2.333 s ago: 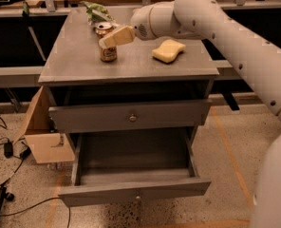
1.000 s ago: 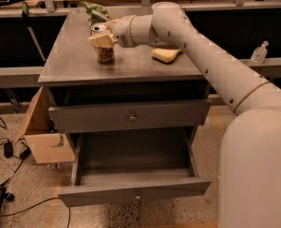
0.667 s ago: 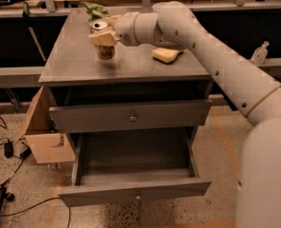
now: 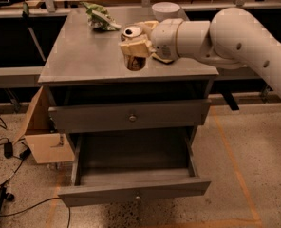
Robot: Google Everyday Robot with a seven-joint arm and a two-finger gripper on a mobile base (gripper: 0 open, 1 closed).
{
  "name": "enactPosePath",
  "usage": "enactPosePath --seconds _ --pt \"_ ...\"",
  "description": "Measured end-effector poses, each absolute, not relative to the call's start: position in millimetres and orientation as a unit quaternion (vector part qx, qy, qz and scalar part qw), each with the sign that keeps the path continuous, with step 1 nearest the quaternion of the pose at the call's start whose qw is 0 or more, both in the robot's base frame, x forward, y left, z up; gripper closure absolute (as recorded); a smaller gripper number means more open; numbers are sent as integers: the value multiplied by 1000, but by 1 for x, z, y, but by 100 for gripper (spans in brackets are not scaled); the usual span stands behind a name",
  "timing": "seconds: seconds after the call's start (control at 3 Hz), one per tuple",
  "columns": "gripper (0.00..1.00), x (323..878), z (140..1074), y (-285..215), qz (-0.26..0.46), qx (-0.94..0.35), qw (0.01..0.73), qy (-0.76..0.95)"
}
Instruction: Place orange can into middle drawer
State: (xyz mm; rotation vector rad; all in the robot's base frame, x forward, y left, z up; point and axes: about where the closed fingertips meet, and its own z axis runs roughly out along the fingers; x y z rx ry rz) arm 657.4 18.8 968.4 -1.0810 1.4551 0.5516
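Right now your gripper [image 4: 133, 44] is clenched around the orange can [image 4: 135, 62], just behind the cabinet top's [image 4: 83, 56] front edge. Below and forward of it, the middle drawer [image 4: 135, 188] stands pulled out, its interior unobstructed.

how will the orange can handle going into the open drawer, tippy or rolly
The orange can looks small and rigid, so the gripper, shut around it over the cabinet top, probably holds it firmly. Being round, it would likely roll if laid sideways in the middle drawer. Set upright it should stand.
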Motion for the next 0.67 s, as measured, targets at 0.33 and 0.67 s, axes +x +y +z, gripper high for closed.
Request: enactPosePath --seconds 0.33,0.67 --pt "100 605 950 -3 241 -431 576 652" --pt "100 567 917 -8 239 -402 573 673"
